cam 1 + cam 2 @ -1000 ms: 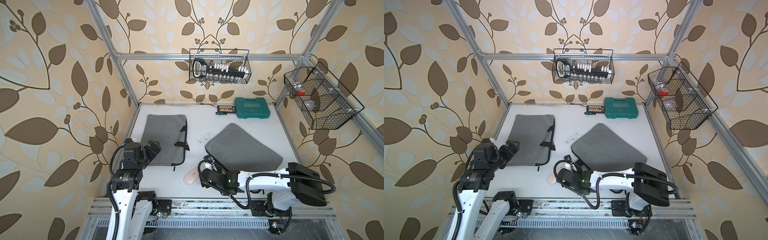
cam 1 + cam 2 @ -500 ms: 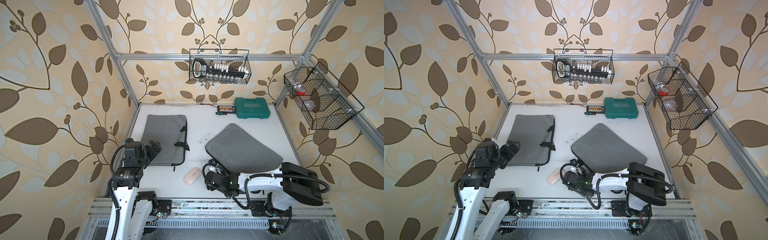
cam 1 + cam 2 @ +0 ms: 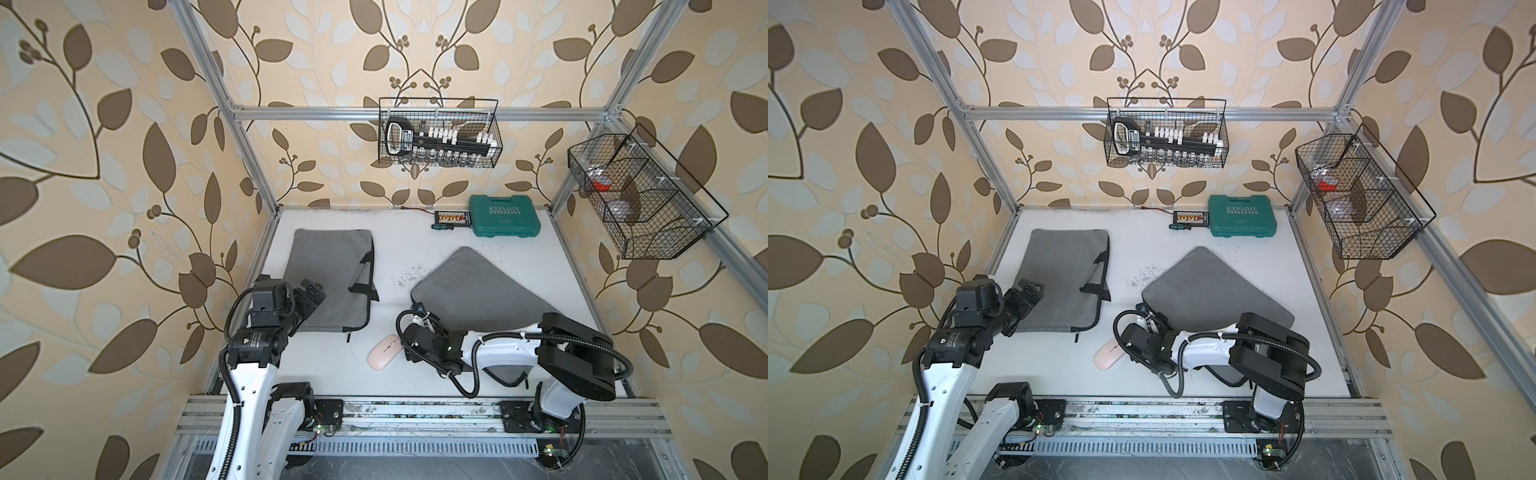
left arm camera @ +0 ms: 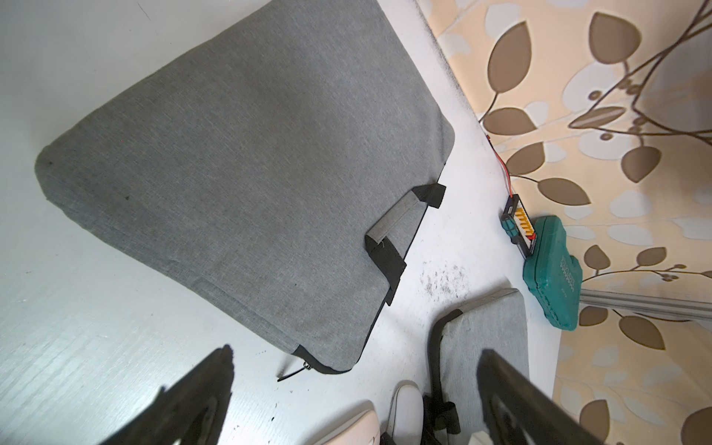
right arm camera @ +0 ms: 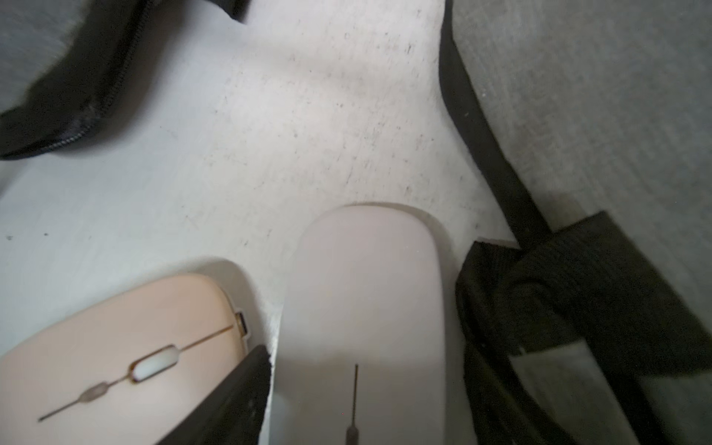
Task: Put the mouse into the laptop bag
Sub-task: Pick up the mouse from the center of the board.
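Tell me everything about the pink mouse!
The pink mouse is flat and rounded, smooth like plastic, with a thin line down its middle, a pale scroll wheel and a small port at its front end. It lies flat on the white table, near its front edge. A white mouse lies beside it, and a black finger of the right end effector sits between them; whether that touches it is unclear.

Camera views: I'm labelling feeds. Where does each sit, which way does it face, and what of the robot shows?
Both top views: high over the robot-base side, looking down at the table toward the back wall; left arm and right arm show.
Left wrist: on the left arm, facing the laptop bag; the open left gripper shows.
Right wrist: low over the table, facing a pink mouse and a white mouse; both right gripper fingers show.
Shared: both wrist views show both mice.
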Tool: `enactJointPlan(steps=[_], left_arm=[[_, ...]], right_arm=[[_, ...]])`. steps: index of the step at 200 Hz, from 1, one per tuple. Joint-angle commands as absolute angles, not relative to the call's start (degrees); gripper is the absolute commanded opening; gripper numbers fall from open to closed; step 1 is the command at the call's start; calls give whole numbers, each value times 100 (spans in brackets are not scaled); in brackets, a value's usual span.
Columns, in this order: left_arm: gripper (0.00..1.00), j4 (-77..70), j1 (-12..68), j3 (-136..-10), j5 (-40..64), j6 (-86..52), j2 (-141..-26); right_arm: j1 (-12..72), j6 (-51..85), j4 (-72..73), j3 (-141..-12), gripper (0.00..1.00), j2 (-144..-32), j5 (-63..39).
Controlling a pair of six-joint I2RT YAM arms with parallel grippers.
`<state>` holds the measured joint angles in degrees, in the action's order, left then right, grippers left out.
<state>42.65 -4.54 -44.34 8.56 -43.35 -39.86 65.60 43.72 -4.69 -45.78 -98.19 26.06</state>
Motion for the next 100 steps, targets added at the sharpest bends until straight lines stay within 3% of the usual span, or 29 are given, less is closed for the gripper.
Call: enactJointPlan(steps=[1,54,79,100], left_arm=[[99,4175,-448,-4658,923,-4163,-4069],[99,4123,-448,-4614,888,-4143,-4008],[99,4023,-446,-4562,1028,-4170,-4103],[99,3927,-444,-4572,1167,-4223,-4289]], right_arm=[[6556,4395,-1145,-4619,72,-10245,2365],[6502,4267,-1394,-5162,69,-10791,2356],[6504,4293,-1408,-5192,51,-10817,2337],[6504,4359,-1355,-5069,47,-10590,2315]])
